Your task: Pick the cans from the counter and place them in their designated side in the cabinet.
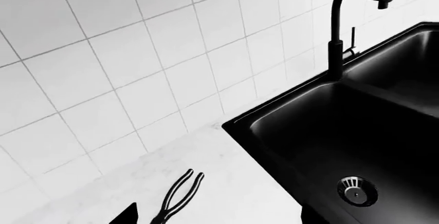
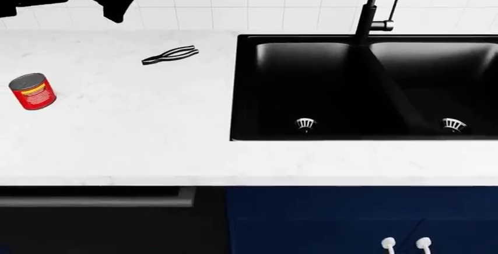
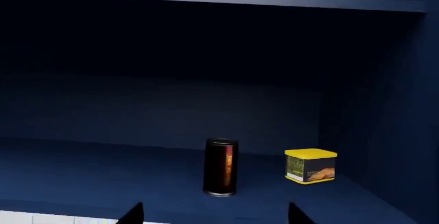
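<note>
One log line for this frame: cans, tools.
red can: on counter | black can: on cabinet shelf, upright, beside yellow tin | left tool: empty | right tool: open, empty

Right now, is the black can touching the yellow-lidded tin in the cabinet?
Apart. The right wrist view shows the black can and the yellow-lidded tin with bare blue shelf between them.

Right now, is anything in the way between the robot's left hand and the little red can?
Nothing visible. In the head view, the left gripper hangs above the counter near the tiled wall, and the red can stands alone, upright, nearer the front. The black tongs lie off to the side, toward the sink.
</note>
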